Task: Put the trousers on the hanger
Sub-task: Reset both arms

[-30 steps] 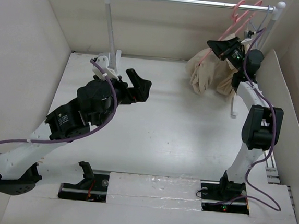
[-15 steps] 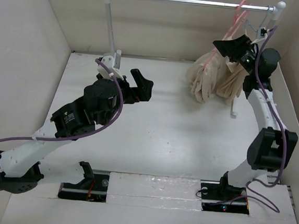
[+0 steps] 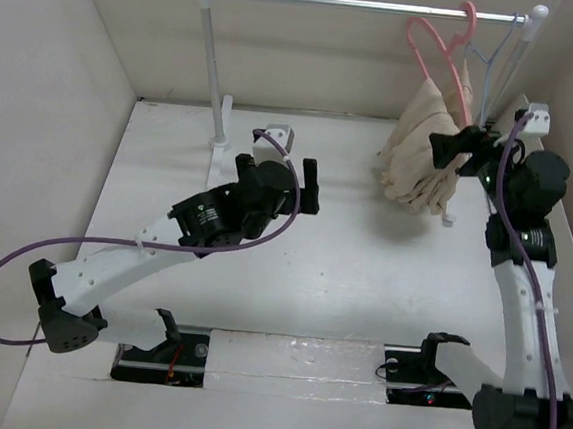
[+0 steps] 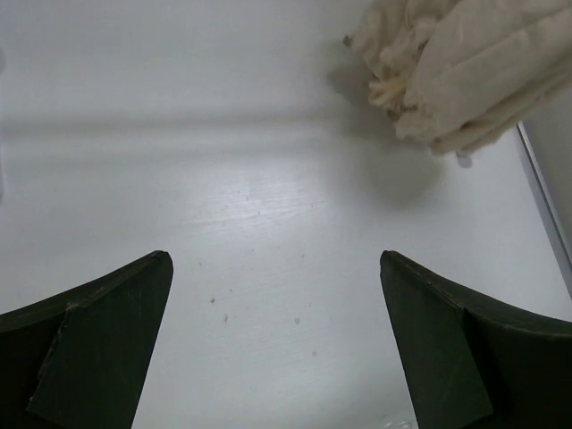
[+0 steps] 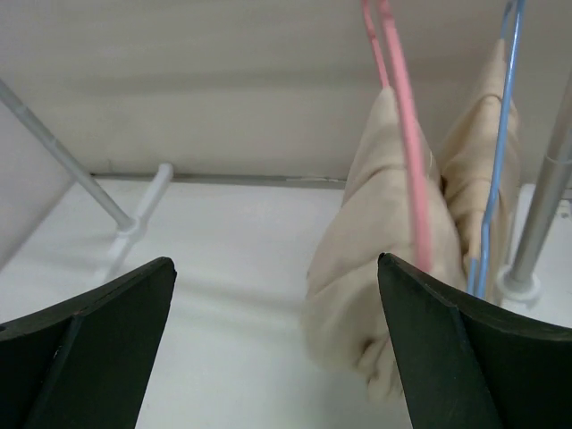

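Note:
The pink hanger [image 3: 434, 45] hangs by its hook from the rail [image 3: 365, 3] at the back right. The beige trousers [image 3: 422, 151] are draped over it, their lower end bunched just above the table. In the right wrist view the hanger [image 5: 404, 125] and trousers [image 5: 366, 259] are straight ahead, slightly right. My right gripper [image 3: 453, 149] [image 5: 277, 344] is open, just right of the cloth, holding nothing. My left gripper [image 3: 304, 184] [image 4: 277, 344] is open and empty over mid-table. The trousers [image 4: 465, 71] show at the top right of its view.
A thin grey-blue wire hanger [image 3: 491, 57] [image 5: 500, 134] hangs on the rail right of the pink one. The rack's left post [image 3: 211, 62] and right post [image 5: 545, 197] stand at the back. Beige walls enclose the white table [image 3: 342, 270].
My right gripper has opened, let go of the hanger and drawn back to the front right. The hanger and trousers now hang free. The left arm has swung right.

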Available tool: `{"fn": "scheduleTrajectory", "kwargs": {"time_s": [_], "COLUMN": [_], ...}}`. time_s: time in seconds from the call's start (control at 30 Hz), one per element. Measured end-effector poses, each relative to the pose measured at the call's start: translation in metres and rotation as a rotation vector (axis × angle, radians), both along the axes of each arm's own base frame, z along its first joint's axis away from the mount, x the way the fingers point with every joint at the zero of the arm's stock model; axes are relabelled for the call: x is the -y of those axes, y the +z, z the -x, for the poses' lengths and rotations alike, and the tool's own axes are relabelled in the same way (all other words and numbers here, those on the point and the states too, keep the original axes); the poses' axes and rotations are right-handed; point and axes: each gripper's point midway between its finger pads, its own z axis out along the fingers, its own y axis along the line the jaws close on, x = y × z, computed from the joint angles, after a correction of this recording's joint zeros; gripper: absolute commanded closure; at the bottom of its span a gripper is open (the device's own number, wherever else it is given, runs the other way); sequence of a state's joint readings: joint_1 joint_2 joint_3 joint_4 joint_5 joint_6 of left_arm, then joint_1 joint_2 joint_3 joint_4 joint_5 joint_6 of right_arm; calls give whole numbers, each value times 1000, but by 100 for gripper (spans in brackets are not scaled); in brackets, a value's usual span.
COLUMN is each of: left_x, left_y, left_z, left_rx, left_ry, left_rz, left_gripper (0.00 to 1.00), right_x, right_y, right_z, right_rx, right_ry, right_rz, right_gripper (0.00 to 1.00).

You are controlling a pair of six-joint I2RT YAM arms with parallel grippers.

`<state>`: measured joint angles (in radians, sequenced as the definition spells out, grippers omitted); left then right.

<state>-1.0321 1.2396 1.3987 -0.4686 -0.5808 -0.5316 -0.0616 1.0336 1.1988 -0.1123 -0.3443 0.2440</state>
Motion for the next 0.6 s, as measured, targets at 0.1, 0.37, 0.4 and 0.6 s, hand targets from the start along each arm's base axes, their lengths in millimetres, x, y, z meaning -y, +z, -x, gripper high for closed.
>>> {"fn": "scheduleTrajectory", "kwargs": {"time_s": [0.1, 0.37, 0.4, 0.6], "left_x": [7, 10, 11, 21], "left_y": [-24, -96, -104, -121], "left_z": [5, 40, 44, 54], "left_rx": [-37, -171, -188, -239], "left_ry": [-45, -188, -205, -264], "left_rz": [-15, -7, -3, 11], "left_gripper": [1, 1, 1, 1], "right_x": [-9, -10, -6, 5], "right_y": [-13, -146, -162, -199], "right_z": [46, 142, 150, 168], "right_rx": [22, -189, -226, -346], "right_ry": [-3, 4, -6, -33], "right_rz": [70, 184, 196, 247], "right_gripper": [0, 0, 0, 0]}}
